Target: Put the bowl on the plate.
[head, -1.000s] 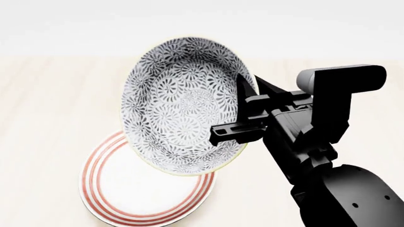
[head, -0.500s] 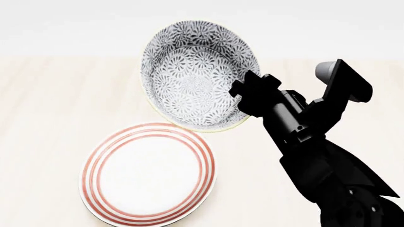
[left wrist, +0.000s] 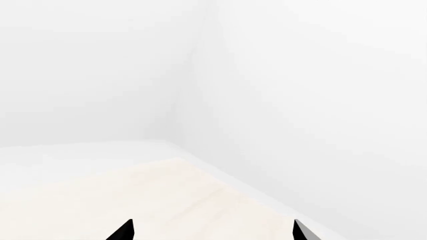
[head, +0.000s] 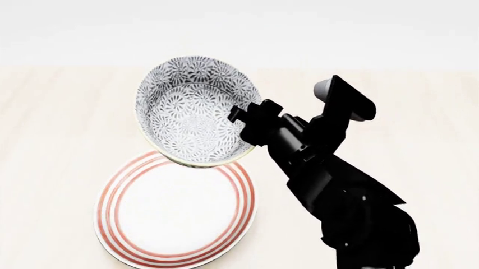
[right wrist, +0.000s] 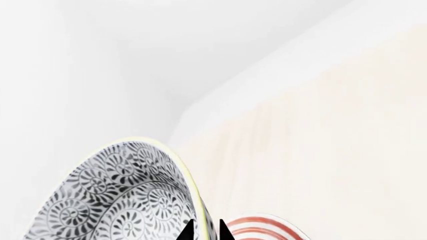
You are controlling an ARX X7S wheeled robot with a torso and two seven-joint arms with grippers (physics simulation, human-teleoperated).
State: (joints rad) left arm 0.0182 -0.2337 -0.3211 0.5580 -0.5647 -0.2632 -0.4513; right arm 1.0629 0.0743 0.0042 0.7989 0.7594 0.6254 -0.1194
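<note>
Above plate (head: pixel 176 213) | bowl (head: pixel 196 119) tilted | right tool (head: pixel 243 120) pinching its rim | left tool (left wrist: pixel 212 231) spread

Over the last second the bowl (head: pixel 196 119), pinched at its rim by the right gripper (head: pixel 241 119), has swung from a steep sideways tilt over the plate (head: pixel 175 208), up and away toward the far side of the table, and now back down and to the left. Half a second ago it sat clear of the plate's far edge; now its lower rim overlaps that edge again in the head view. The right arm has also rotated, and its wrist block now sits lower and further left.
</note>
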